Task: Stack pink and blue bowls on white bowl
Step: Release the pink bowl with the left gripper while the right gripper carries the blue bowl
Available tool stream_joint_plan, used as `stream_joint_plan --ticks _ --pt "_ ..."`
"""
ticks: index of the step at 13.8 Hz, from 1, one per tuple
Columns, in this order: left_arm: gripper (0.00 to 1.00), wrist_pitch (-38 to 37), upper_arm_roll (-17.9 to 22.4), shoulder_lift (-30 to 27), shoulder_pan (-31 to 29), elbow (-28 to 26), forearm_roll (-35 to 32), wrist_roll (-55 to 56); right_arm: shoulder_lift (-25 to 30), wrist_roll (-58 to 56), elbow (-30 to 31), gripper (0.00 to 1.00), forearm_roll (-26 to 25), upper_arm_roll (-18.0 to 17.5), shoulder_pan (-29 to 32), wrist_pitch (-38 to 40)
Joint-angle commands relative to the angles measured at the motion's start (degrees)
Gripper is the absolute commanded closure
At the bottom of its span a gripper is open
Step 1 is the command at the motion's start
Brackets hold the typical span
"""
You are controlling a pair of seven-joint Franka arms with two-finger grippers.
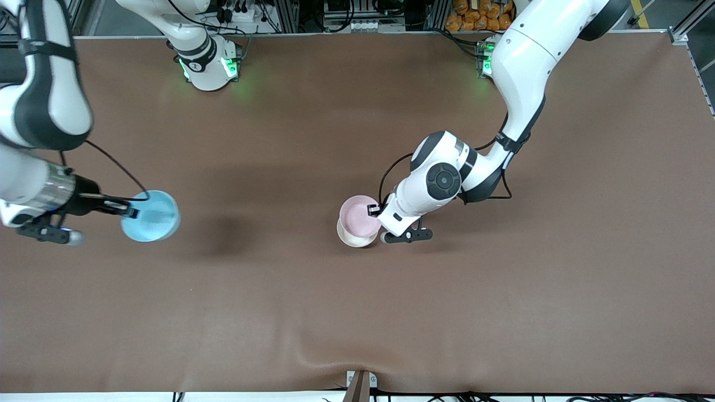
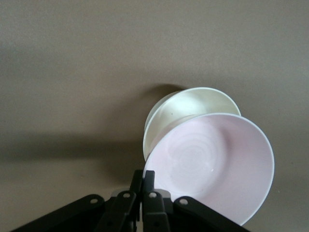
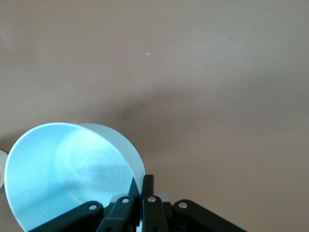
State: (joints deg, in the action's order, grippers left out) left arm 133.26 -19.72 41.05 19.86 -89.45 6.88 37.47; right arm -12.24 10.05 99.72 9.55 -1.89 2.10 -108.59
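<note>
While left gripper (image 1: 373, 210) pinches pink bowl (image 1: 359, 216) rim, right gripper (image 1: 132, 211) pinches blue bowl (image 1: 152, 216).

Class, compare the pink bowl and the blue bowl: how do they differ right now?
The pink bowl is pale pink; the blue bowl is sky blue. The pink one, pinched by the left gripper, is over the white bowl; the blue one, pinched by the right gripper, is over bare table. Both look alike in size.

A brown mat (image 1: 313, 312) covers the table, with aluminium framing (image 1: 290, 14) and cables (image 1: 246, 11) along its top edge
</note>
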Motion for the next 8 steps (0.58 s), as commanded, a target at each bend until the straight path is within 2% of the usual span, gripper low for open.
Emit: stream_joint_plan --ticks 1,8 --pt "1.00 0.85 0.65 1.67 0.71 2.43 -1.07 0.67 1.86 6.36 1.44 1.00 0.64 0.40 -4.46 -1.09" --pt "1.00 2.70 0.65 3.42 0.79 3.14 -0.99 0.67 0.72 24.38 1.62 1.00 0.03 0.48 -15.10 -6.19"
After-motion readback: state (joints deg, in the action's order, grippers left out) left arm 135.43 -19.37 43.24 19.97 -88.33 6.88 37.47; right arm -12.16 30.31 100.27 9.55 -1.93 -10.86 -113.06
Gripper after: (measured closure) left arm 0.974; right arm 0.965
